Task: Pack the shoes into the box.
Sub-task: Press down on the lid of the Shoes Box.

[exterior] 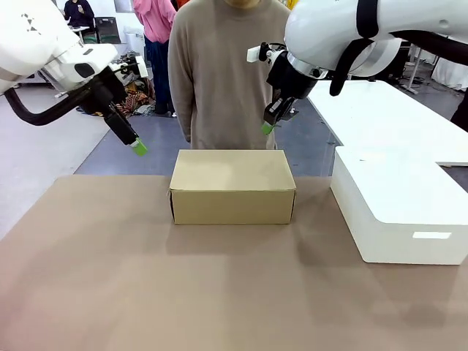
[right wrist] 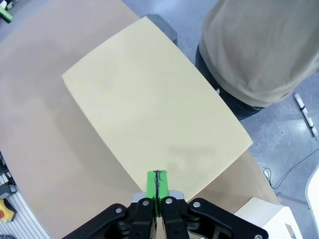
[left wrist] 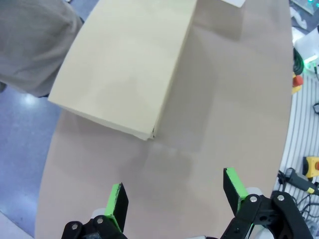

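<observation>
The closed brown rectangular cardboard box (exterior: 232, 186) is set mid-bench (exterior: 146, 292). The left end effector (left wrist: 174, 199) is held wide open and empty; the right end effector (right wrist: 158, 185), fully closed and empty, is raised above the box.

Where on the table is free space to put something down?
The wide bare stretch of table in front of the closed cardboard box, and the patch to its left. It is tighter between the cardboard box and the white box at the right.
</observation>
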### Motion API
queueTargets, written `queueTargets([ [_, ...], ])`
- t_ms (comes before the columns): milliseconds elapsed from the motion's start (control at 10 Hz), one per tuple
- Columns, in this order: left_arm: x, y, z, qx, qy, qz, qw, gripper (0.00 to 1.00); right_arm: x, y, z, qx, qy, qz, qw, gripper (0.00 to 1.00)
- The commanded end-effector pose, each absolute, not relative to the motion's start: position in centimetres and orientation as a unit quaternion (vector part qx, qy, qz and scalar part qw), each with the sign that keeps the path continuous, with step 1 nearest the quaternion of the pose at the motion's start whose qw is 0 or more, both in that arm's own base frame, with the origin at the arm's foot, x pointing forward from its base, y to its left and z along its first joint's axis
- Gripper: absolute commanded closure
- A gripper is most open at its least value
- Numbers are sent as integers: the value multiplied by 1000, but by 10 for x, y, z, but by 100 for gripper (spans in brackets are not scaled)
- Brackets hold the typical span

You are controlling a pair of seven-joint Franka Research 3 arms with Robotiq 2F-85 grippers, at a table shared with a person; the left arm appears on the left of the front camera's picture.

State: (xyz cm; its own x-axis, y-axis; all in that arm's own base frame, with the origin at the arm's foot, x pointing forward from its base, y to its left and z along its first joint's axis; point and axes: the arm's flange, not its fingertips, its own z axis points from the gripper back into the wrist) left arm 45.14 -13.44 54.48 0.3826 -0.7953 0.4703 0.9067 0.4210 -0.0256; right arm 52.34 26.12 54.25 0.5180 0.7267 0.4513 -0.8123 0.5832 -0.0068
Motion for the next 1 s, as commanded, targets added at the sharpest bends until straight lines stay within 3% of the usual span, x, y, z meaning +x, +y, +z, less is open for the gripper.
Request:
queueTargets([
  [0, 454, -140, 545, -103, -213, -521, 820, 0, 520, 261, 544, 103, -208, 447, 864, 100],
  [100, 451, -134, 545, -141, -198, -519, 819, 0, 520, 261, 544, 103, -208, 447, 864, 100],
  [400, 451, -134, 545, -141, -198, -519, 819, 0, 520, 261, 544, 103, -208, 447, 864, 100],
  [900, 419, -144, 562, -92, -235, -438, 863, 0, 549, 292, 538, 79, -201, 384, 898, 100],
])
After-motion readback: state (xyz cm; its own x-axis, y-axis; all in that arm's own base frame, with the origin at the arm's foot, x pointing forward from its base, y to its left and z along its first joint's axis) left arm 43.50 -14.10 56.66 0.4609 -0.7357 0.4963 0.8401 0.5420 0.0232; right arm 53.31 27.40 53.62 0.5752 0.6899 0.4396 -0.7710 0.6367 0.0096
